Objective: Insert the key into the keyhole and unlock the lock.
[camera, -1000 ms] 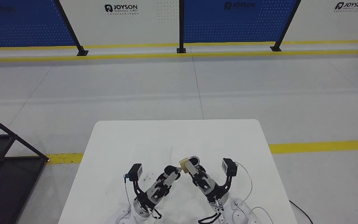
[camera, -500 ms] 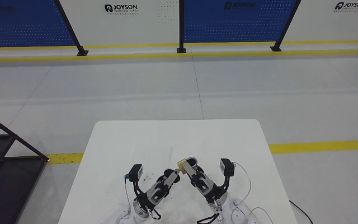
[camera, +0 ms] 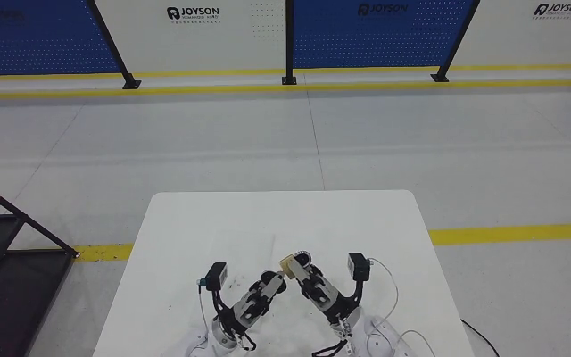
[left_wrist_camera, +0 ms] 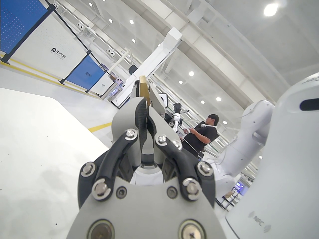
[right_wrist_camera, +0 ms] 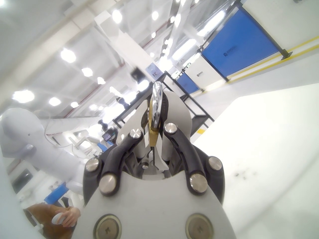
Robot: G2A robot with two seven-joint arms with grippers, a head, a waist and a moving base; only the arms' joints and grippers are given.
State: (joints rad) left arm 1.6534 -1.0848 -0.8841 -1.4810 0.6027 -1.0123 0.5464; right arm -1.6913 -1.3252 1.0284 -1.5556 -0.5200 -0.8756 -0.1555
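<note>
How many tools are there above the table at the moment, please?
2. The left tool is over the table's middle, fingers shut; the right tool is just beside it, shut on the brass lock.

- Over the far half of the bench (camera: 268, 210) lies broad open room — a tool could sweep there from side to side.
- At the near middle the left tool (camera: 280, 278) and right tool (camera: 297, 269) stand tip to tip, with the brass lock (camera: 287, 264) clamped in the right one; there is no passage between them.
- Behind the tips the two arms slope back in a narrow V.
- A black camera box (camera: 215, 272) juts from the left arm's outer side and a second camera box (camera: 358, 265) from the right's, with a thin cable (camera: 393, 290) looping beside it — these narrow the flanks.
- A black rack (camera: 31, 243) stands on the floor off the bench's left edge, apart from it.
</note>
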